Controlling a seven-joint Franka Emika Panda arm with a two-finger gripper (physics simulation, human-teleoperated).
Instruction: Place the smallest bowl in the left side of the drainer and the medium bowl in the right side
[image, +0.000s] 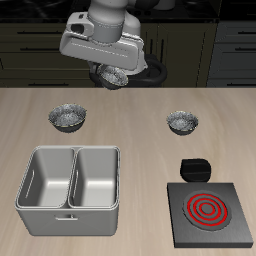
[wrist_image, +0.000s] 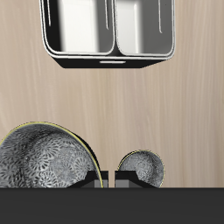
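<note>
We found the claw (image: 110, 71) closed narrowly on the rim of what we judged the smallest bowl (image: 112, 78), which hung directly beneath it, clear of the worktop (image: 135, 135). In the wrist view the rim sat between the claw's (wrist_image: 107, 181) tips, the speckled inside spreading to one side. The bowl (wrist_image: 44, 162) was thin, stiff, patterned ceramic; we expected it to be light but slippery, so a pinch across the rim suited it. The grey, two-well drainer (image: 70, 151) lay below and well ahead of the claw.
</note>
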